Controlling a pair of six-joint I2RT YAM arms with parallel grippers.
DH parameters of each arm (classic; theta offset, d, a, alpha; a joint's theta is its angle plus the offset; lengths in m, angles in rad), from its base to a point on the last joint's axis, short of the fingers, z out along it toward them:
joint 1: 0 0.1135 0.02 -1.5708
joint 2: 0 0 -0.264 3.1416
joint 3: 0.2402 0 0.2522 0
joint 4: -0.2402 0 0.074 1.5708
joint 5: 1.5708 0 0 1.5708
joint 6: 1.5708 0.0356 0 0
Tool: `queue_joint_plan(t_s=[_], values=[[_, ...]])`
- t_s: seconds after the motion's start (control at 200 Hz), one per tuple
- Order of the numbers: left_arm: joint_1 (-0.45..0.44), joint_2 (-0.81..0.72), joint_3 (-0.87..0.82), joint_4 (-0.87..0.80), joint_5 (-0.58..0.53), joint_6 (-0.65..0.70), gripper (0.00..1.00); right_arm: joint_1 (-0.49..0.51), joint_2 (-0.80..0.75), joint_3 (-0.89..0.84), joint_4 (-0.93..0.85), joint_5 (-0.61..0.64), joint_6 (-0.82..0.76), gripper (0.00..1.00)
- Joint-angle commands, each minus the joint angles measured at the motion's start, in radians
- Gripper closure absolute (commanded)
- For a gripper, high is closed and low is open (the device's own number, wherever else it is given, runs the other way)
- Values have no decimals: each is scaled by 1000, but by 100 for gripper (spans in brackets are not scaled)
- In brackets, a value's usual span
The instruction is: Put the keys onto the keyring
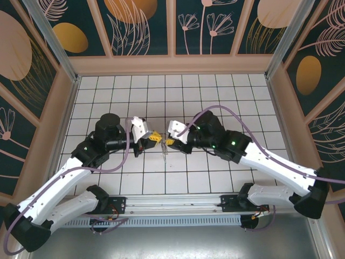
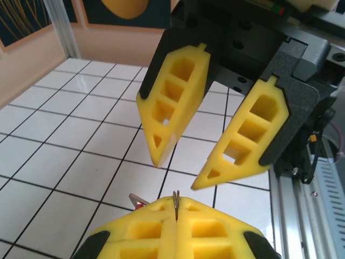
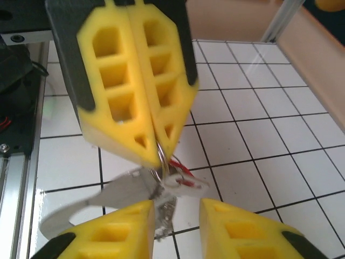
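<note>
In the top view my two grippers meet tip to tip over the middle of the tiled floor. My left gripper [image 1: 154,137] [image 2: 176,203] is shut on the thin metal keyring [image 2: 176,196] [image 3: 160,163], whose edge pokes out between its yellow fingers. Several silvery keys [image 3: 113,195] [image 1: 164,154] and a small red-headed piece [image 3: 184,181] [image 2: 139,204] hang from the ring, blurred in the right wrist view. My right gripper [image 1: 169,142] [image 3: 177,208] [image 2: 178,174] is open, its fingers on either side of the hanging keys; one key lies close to its left finger.
A white tiled floor [image 1: 215,97] is boxed in by patterned walls [image 1: 172,27] on three sides. An aluminium rail [image 1: 172,209] with both arm bases runs along the near edge. Purple cables [image 1: 242,121] loop over the arms.
</note>
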Motion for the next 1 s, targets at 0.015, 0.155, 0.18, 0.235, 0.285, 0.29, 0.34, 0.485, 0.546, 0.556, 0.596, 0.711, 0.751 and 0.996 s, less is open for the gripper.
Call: queue_joint_plan(t_s=[0.015, 0.155, 0.18, 0.235, 0.285, 0.29, 0.34, 0.485, 0.546, 0.556, 0.596, 0.711, 0.751, 0.996], values=[[1, -31, -7, 97, 82, -50, 100, -1, -93, -85, 159, 33, 9, 69], [0, -47, -4, 122, 128, -73, 100, -3, -168, -174, 254, 30, -9, 67], [0, -51, -4, 126, 140, -78, 100, -3, -176, -183, 265, 25, -11, 67], [1, -53, 0, 135, 165, -86, 100, -3, -184, -196, 283, 10, -22, 67], [0, -53, 1, 141, 187, -94, 100, -2, -186, -206, 299, -18, -31, 67], [0, -53, 1, 142, 189, -95, 100, -3, -186, -207, 302, -20, -32, 67], [1, -53, 3, 147, 206, -101, 100, -3, -186, -218, 324, -48, -40, 67], [1, -59, 4, 151, 247, -114, 100, -2, -203, -257, 384, -140, -63, 67], [0, -59, 7, 144, 261, -115, 100, -3, -208, -263, 391, -163, -68, 67], [1, -59, 7, 142, 264, -115, 100, -2, -208, -263, 390, -167, -70, 67], [0, -57, 8, 135, 271, -114, 100, -2, -208, -263, 390, -179, -74, 67], [0, -52, 10, 115, 280, -103, 100, -1, -201, -258, 377, -216, -83, 67], [0, -50, 10, 113, 284, -102, 100, -1, -197, -255, 376, -226, -84, 67], [1, -39, 10, 110, 313, -104, 100, 5, -171, -233, 381, -240, -89, 66]])
